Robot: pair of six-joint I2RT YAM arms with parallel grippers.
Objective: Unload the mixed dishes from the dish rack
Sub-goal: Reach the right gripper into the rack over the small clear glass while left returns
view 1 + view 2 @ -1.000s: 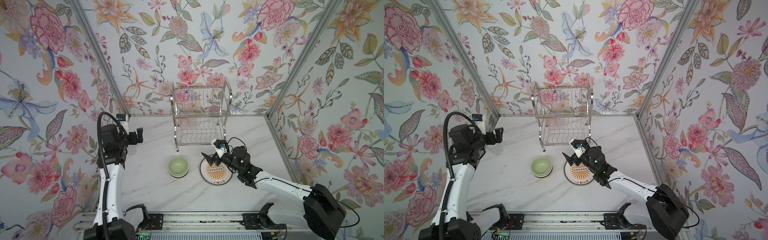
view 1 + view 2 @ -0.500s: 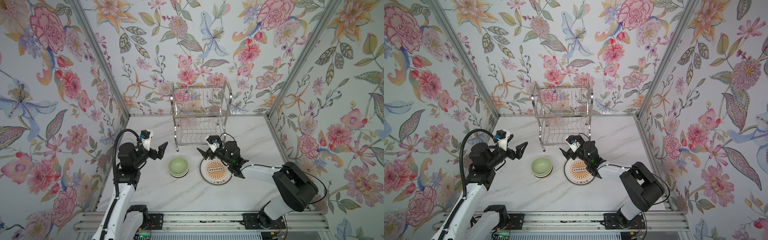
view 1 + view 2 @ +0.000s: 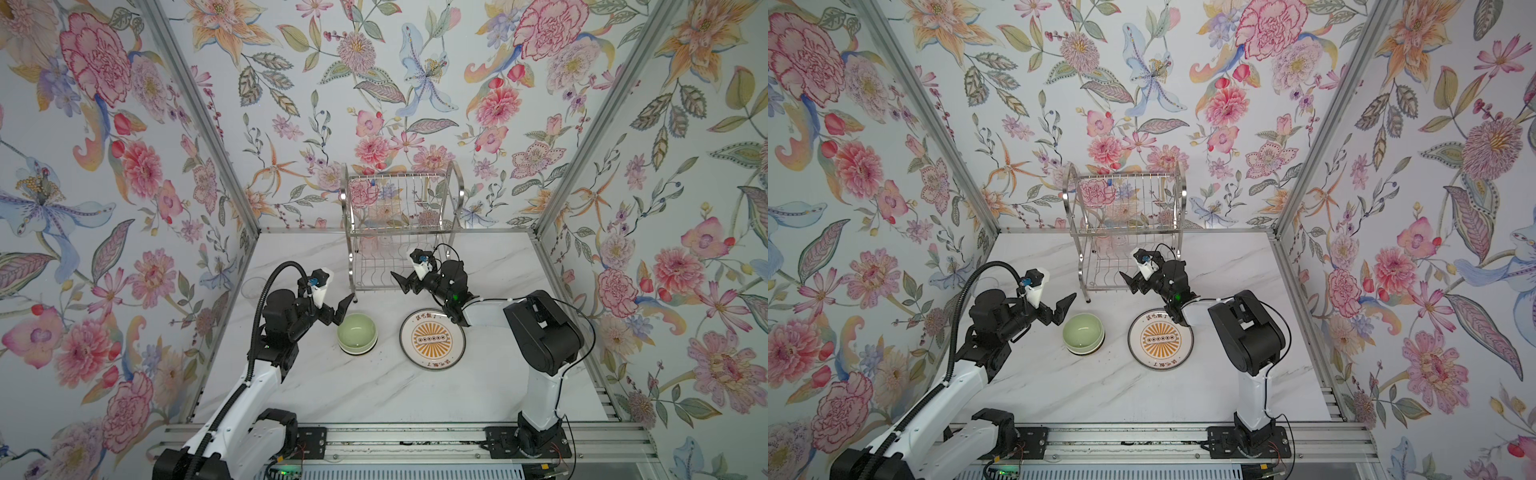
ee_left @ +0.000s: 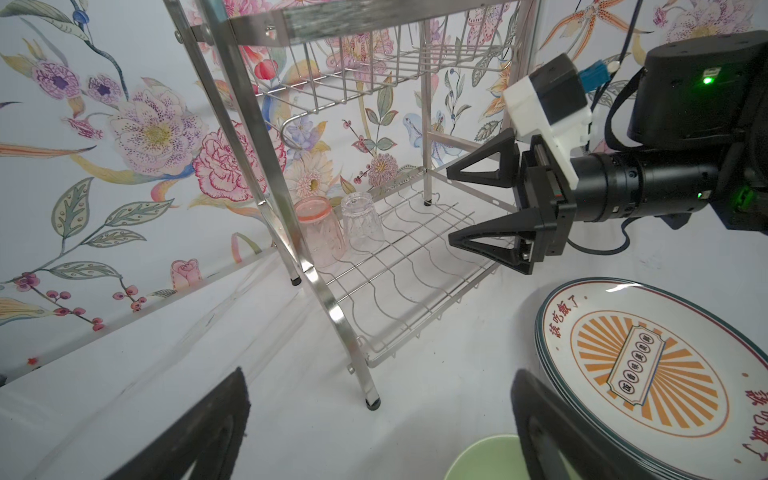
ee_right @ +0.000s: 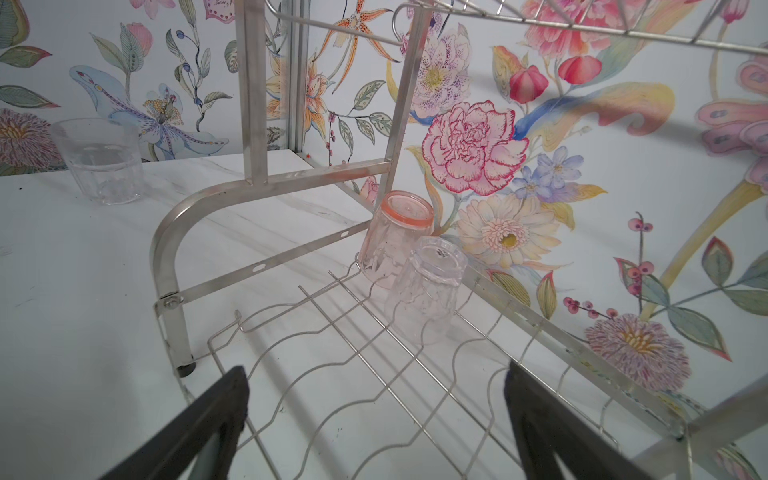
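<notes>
The dish rack (image 3: 399,232) (image 3: 1125,232) stands at the back middle of the table. Two cups sit upside down in a far corner of its lower tier: a pink cup (image 5: 395,237) (image 4: 318,232) and a clear cup (image 5: 428,291) (image 4: 361,226). My right gripper (image 3: 400,283) (image 3: 1126,283) (image 5: 374,374) is open at the front of that tier, a short way from the cups. A green bowl (image 3: 356,333) (image 3: 1083,332) and a sunburst plate (image 3: 432,338) (image 4: 648,365) rest on the table. My left gripper (image 3: 343,309) (image 4: 379,378) is open and empty beside the bowl.
An upright clear glass (image 5: 99,160) (image 3: 253,286) stands on the table near the left wall. The rack's front left foot (image 4: 372,401) lies straight ahead of the left gripper. Flowered walls close in the back and both sides.
The left arm swung from the left wall toward the middle, ending beside the green bowl. The right gripper moved from above the plate back to the rack's lower tier.
</notes>
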